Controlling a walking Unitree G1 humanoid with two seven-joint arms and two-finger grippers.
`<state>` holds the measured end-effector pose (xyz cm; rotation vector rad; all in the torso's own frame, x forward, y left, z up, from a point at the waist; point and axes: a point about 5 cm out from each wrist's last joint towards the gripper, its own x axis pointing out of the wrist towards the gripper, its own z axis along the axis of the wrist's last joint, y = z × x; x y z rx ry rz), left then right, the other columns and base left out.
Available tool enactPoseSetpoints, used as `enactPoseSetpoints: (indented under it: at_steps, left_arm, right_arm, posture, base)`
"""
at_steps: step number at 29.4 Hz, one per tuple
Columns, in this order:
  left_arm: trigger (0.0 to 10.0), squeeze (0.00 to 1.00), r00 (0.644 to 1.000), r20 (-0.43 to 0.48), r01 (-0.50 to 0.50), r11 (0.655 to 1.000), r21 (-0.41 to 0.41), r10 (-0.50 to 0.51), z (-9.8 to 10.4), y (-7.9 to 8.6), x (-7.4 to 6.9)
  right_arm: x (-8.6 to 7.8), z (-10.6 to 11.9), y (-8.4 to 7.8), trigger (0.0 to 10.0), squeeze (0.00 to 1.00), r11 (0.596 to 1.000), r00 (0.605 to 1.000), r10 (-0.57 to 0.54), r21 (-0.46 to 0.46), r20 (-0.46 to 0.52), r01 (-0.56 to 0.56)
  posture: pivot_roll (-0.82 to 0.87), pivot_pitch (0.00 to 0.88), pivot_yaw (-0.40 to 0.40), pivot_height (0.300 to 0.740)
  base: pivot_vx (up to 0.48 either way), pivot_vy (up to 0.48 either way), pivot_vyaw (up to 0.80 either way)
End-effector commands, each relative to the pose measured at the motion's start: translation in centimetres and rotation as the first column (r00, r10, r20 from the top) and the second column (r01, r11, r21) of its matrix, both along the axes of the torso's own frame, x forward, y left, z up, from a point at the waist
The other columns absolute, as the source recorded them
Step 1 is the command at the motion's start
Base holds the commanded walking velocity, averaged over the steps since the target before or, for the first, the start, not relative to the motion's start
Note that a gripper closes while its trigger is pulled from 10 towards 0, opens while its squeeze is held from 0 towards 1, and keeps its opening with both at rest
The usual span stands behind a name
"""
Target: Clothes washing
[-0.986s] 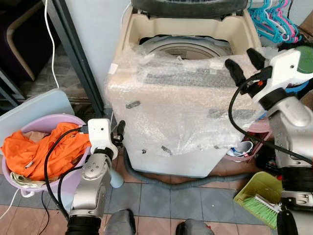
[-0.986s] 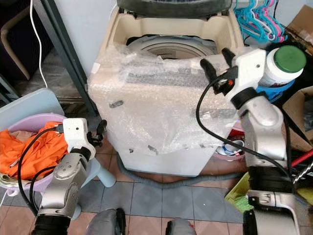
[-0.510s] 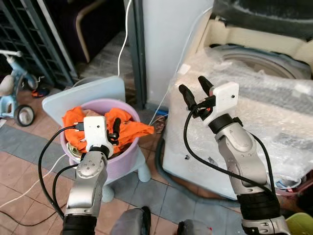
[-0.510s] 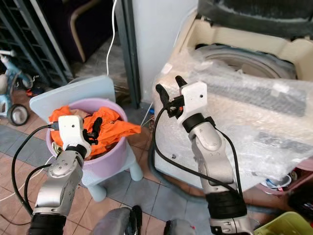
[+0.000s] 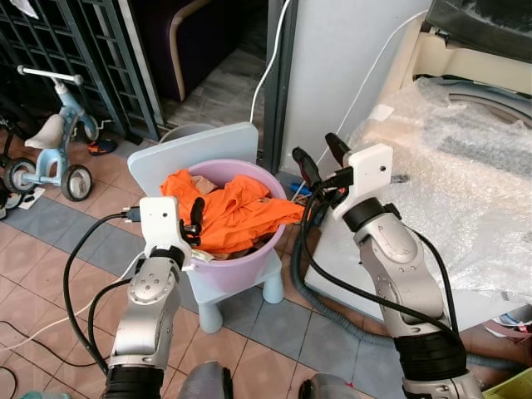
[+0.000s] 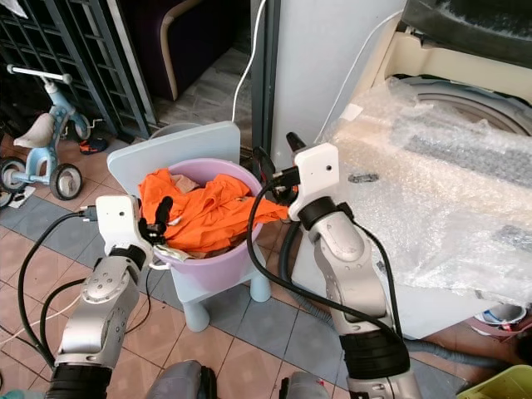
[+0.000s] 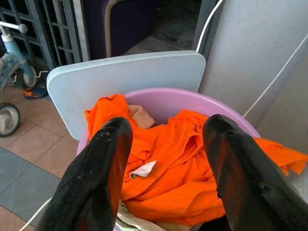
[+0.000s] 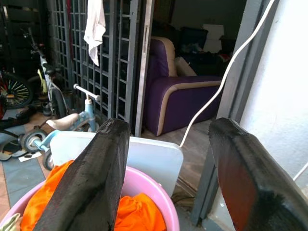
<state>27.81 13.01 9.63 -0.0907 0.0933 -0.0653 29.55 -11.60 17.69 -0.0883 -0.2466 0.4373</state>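
We're at the pickup step, nothing grabbed yet. Orange garment point(image 5: 231, 212) sits heaped in the lilac basin point(image 5: 241, 264), one flap draped over the rim on the washer side. Basin rests on a small pale-blue chair point(image 5: 202, 154), w/ its backrest behind the basin.

Left claw point(image 5: 191, 223) spread, empty, at the near rim, fingers aimed into the pile. Right claw point(image 5: 318, 158) also spread, empty, hovering above the basin's washer-side edge, not touching cloth.

Next move, imo: drop one claw into the bunched middle of the orange cloth, pinch a thick fold, lift straight up till it's clear of the rim.

Room: bubble-wrapped washing machine point(image 5: 449, 166) just beside the basin on our right, drum open at top. Drain hose point(image 5: 332, 299) and white cord point(image 5: 366, 75) run in the gap btwn them, snag risk for the right arm. Kid's tricycle point(image 5: 46, 145) well apart.
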Motion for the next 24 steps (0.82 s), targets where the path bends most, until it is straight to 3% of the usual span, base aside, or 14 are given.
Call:
enactPoseSetpoints:
  at_steps: [1, 20, 24]
  left_arm:
    - [10.0, 0.0, 1.0, 0.011, -0.025, 1.0, 0.007, 0.025, 0.2, 0.7, -0.1]
    - [10.0, 0.0, 1.0, 0.019, -0.014, 1.0, 0.015, 0.014, 0.0, 0.8, -0.3]
    - [10.0, 0.0, 1.0, -0.004, -0.027, 0.999, 0.03, 0.027, -0.2, 0.8, -0.3]
  right_arm:
    - [-0.2, 0.3, 0.7, 10.0, 0.0, 1.0, 0.999, 0.031, 0.004, 0.007, -0.031]
    - [0.1, -0.3, 1.1, 10.0, 0.0, 0.999, 0.998, 0.053, 0.002, -0.047, -0.053]
    - [0.1, -1.5, 1.5, 10.0, 0.0, 0.993, 0.988, 0.099, -0.059, -0.122, -0.107]
  posture:
    - [-0.06, 0.085, 0.033, 0.74]
    - [-0.06, 0.098, 0.032, 0.74]
    - [-0.05, 0.1, 0.031, 0.74]
  base:
    - [0.311, 0.0, 0.8]
    - [0.412, 0.0, 0.04]
    - [0.095, 0.0, 0.0]
